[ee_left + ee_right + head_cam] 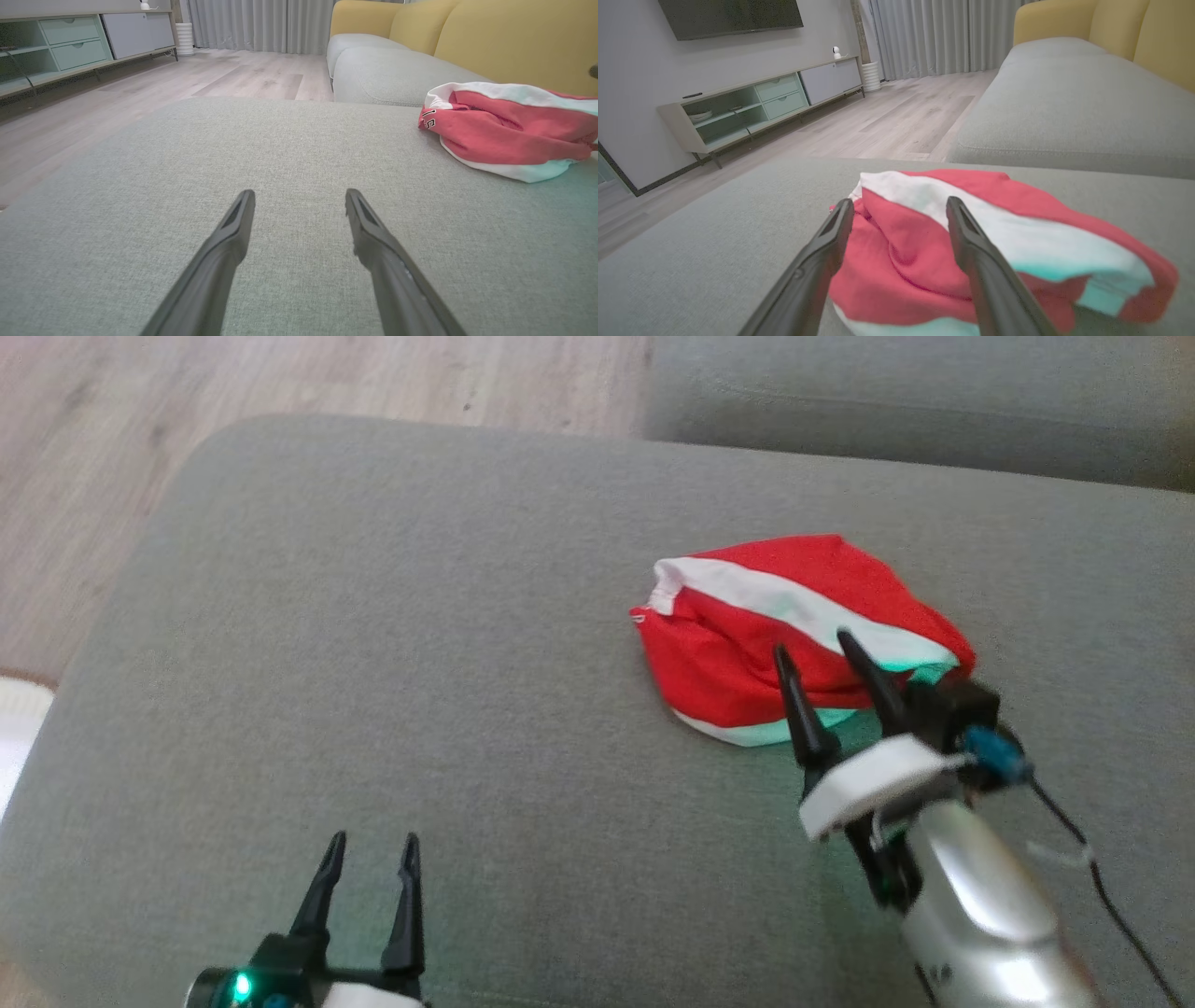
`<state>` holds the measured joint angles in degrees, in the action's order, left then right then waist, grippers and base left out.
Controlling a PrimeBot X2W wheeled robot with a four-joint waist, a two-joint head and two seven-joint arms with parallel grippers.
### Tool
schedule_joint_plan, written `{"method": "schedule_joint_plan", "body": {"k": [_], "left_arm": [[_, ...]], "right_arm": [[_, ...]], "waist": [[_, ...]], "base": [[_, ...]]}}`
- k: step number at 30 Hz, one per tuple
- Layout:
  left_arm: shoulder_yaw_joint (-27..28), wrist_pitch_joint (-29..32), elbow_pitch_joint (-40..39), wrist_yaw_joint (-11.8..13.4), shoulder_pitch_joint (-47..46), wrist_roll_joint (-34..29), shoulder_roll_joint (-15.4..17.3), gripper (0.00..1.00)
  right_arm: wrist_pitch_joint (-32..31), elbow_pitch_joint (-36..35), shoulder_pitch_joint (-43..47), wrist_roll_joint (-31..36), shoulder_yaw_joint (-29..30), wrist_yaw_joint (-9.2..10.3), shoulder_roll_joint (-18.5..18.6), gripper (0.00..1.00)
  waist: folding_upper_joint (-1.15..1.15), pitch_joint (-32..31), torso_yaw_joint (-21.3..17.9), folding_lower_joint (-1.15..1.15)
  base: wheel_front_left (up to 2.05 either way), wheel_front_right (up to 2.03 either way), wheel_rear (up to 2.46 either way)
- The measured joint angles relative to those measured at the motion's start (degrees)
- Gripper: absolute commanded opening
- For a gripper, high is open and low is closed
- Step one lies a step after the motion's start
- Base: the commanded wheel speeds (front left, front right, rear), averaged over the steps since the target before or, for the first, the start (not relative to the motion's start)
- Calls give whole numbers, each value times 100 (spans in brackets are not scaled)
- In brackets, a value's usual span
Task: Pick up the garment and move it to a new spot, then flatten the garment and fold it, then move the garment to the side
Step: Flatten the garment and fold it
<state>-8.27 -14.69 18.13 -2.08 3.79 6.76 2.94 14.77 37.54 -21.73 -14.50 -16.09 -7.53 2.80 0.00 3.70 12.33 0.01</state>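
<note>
On the grey seat cushion (373, 616), head view, the garment (794, 616) lies bunched in a red-and-white heap at 2 o'clock from picture centre. The right gripper (812, 644) stands at 4 o'clock with jaws spread and fingertips over the heap's near edge. Contact cannot be confirmed. The left gripper (373, 840) sits at 7 o'clock, jaws spread and empty, well apart from the garment.

Left wrist view: the left gripper (300, 193) points across bare cushion. The garment (504, 135) rests at 3 o'clock, its white hem down on the upholstery.

Right wrist view: the right gripper (900, 202) straddles the near folds of the garment (906, 261). Red fabric shows between the fingers, and nothing is clamped.

Hazards, as judged:
- Closing on the top ply alone would lift one layer and drag the rest, twisting the heap.
- Fingertips driven too low could snag the upholstery.
- The loose cable (1092, 877) beside the right wrist could catch during a sweep.

Clearances, head view: the cushion's rounded rim runs from 9 to 11 o'clock, with wooden floor (280, 383) beyond it. A second cushion (887, 392) adjoins at 1 o'clock. Bare surface from centre toward 9 o'clock gives room for relocating and flattening. Placing the garment too near the rim risks it sliding off.
</note>
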Motion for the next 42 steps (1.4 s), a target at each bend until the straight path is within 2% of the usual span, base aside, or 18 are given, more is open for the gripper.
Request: {"method": "schedule_joint_plan", "body": {"k": [3, 6, 11, 16, 24, 31, 32, 33, 34, 39, 42], "left_arm": [[-165, 0, -1, 7, -123, 113, -2, 100], [-269, 0, 2, 15, -144, 215, -1, 100], [-289, 0, 0, 58, -144, 300, -2, 100], [-274, 0, -7, 58, -142, 332, -2, 100], [-385, 0, -73, 57, -449, 332, -2, 100], [-500, 0, -100, 87, -690, 332, -11, 100], [-498, 0, -99, 102, -690, 332, -11, 100], [-495, 0, -100, 108, -690, 332, -11, 100], [-494, 0, -100, 108, -689, 332, -11, 100], [-458, 0, -78, 109, -622, 332, -12, 100], [-398, 0, -57, 116, -392, 332, -11, 100]], "right_arm": [[0, 396, -492, 238, 108, 0, 1, 100], [0, 766, -867, 649, 488, 0, 11, 100], [0, 641, -865, 906, 1313, 0, 10, 100], [0, 286, -291, 913, 1892, 0, 11, 100], [0, 177, -41, 900, 1971, 0, 9, 100], [0, 432, -270, 579, 1863, 0, 9, 100], [0, 465, -293, 543, 1859, 0, 8, 68], [0, 489, -321, 542, 1845, 0, 8, 14], [0, 488, -350, 532, 1838, 0, 9, 0], [0, -14, -360, 498, 1760, 0, 8, 0], [0, -533, -356, 369, 1306, 0, 37, 0]], "waist": [[0, 96, 173, 0], [0, 199, 323, 1], [0, 341, 417, 1], [0, 378, 223, 0], [0, 557, -105, 0], [0, 657, -20, 0], [0, 668, 6, 0], [0, 680, 32, 0], [0, 692, 56, 0], [0, 585, 111, 0], [0, 369, 96, -1]], "base": [[0, 0, 0], [0, 0, 0], [0, 0, 0], [0, 0, 0], [0, 0, 0], [0, 0, 0], [0, 0, 0], [0, 0, 0], [0, 0, 0], [0, 0, 0], [0, 0, 0]]}}
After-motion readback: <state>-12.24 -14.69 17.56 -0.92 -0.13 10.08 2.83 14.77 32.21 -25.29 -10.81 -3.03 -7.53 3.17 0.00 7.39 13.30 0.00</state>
